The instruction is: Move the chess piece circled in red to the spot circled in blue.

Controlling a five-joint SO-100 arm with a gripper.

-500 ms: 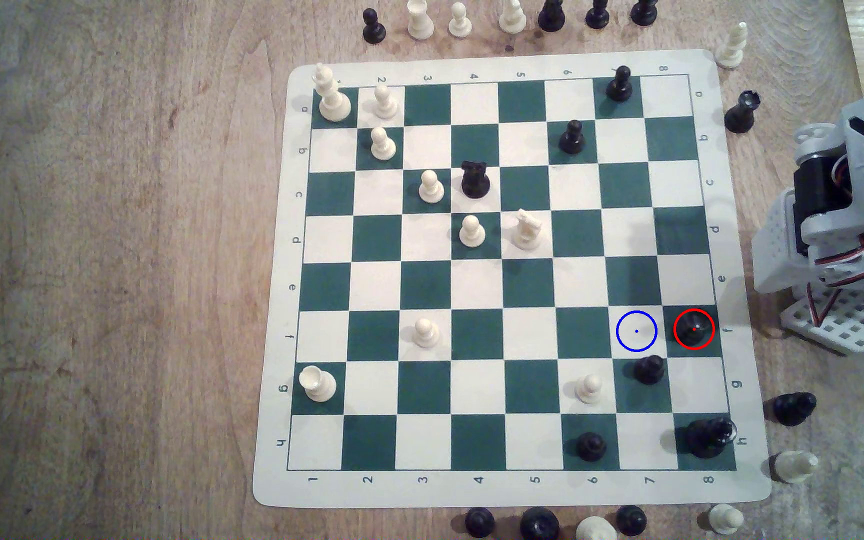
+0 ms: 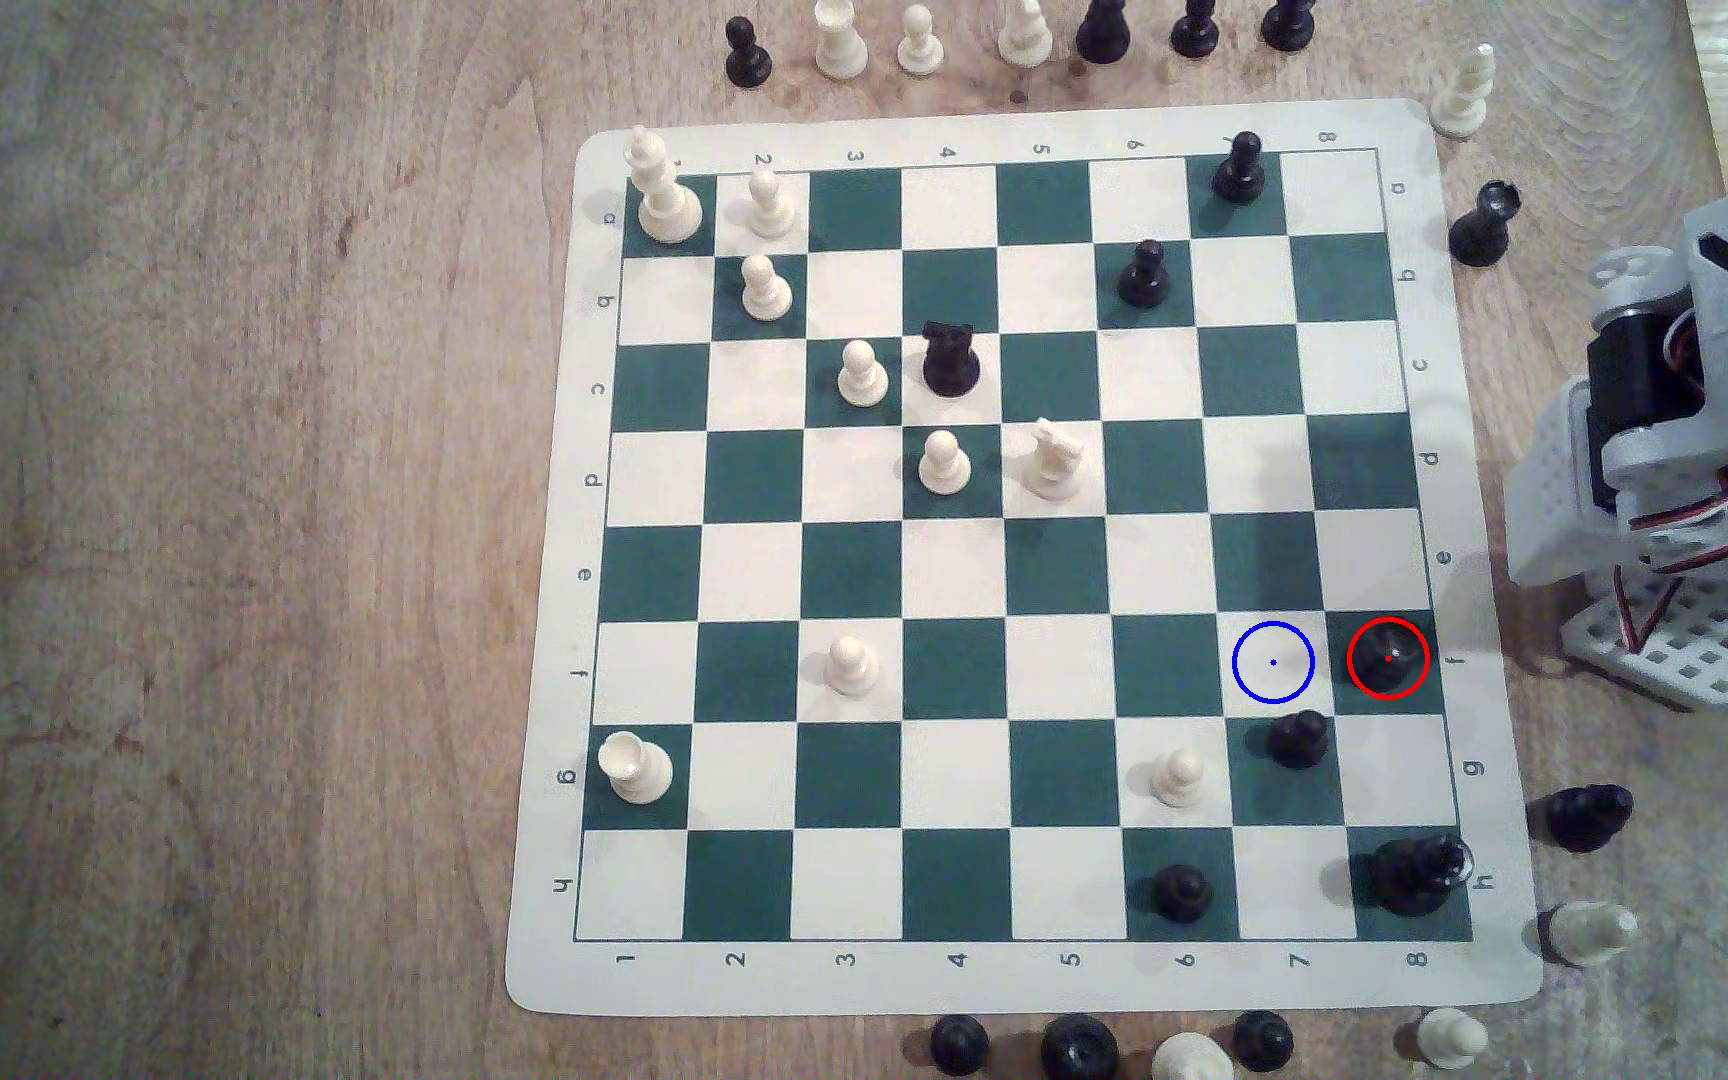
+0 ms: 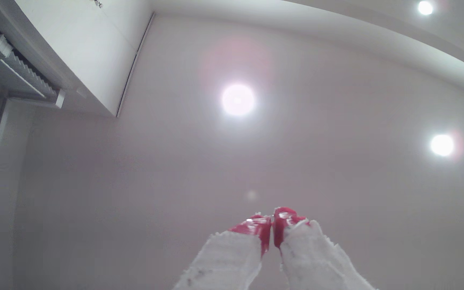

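Observation:
The chess piece point(image 2: 1387, 659), glossy black with a round base, stands inside the red ring on a dark green square near the board's edge at the exterior view's right. The spot point(image 2: 1273, 663) is the cream square just to its left in that view, marked by a blue ring and dot, with nothing on it. My arm point(image 2: 1691, 447) is folded up off the board at the exterior view's right. In the wrist view my gripper point(image 3: 272, 220) points up at the ceiling, its red-tipped fingers point(image 3: 256, 226) pressed together with nothing between them.
A black pawn point(image 2: 1296, 739) stands just below the spot, a white pawn point(image 2: 1178, 777) beside it. A large black piece point(image 2: 1416, 875) fills the corner square. Captured pieces ring the chessboard point(image 2: 1504, 727), among them a black one point(image 2: 1587, 817) off its right edge.

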